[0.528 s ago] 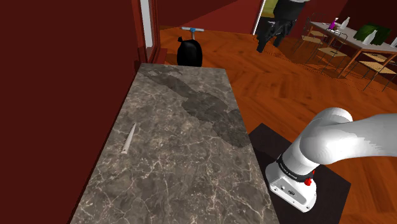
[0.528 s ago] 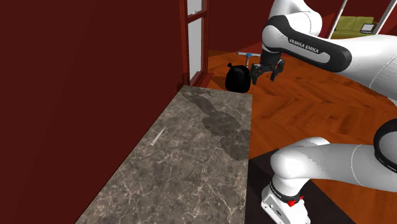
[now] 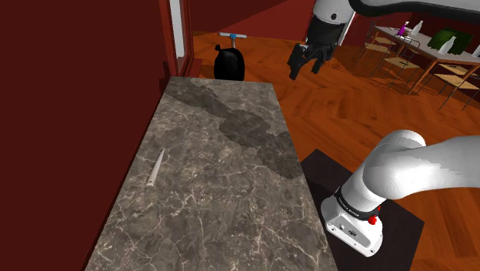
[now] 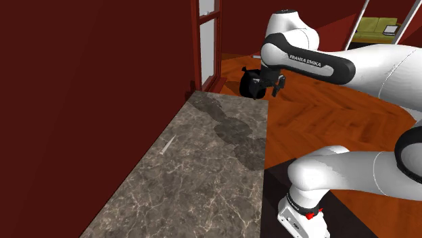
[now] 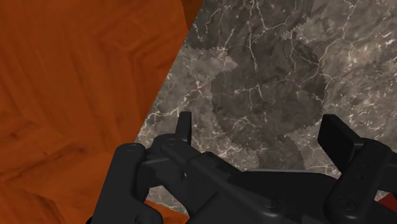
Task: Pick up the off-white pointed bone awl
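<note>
The stand (image 3: 404, 231) sits at the shoulder view's lower right, beside the marble surface (image 3: 223, 208). The pale, pointed awl (image 3: 156, 168) lies flat on the surface near its wall-side edge. Well apart from it, the pincer (image 3: 305, 63) hangs over the surface's far floor-side edge, released, its 2 fingers (image 5: 184, 127) apart with nothing between. Beyond, a black round thing (image 3: 229, 63) stands on the wood floor (image 3: 338, 108).
</note>
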You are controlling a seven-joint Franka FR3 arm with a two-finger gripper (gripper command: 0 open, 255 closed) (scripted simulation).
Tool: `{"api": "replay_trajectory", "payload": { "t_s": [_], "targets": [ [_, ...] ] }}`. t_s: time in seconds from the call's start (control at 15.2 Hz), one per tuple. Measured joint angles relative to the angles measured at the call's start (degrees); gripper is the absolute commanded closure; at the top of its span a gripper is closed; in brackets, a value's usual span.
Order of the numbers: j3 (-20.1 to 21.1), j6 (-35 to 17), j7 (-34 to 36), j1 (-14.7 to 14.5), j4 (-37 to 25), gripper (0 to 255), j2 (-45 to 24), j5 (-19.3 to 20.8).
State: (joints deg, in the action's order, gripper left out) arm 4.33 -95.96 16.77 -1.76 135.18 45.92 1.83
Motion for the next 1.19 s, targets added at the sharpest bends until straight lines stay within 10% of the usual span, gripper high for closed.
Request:
{"api": "replay_trajectory", "payload": {
  "t_s": [1.19],
  "targets": [
    [19.2, -20.2, 29.0, -1.6, -0.8, 0, -21.8, -10.8]
  ]
}}
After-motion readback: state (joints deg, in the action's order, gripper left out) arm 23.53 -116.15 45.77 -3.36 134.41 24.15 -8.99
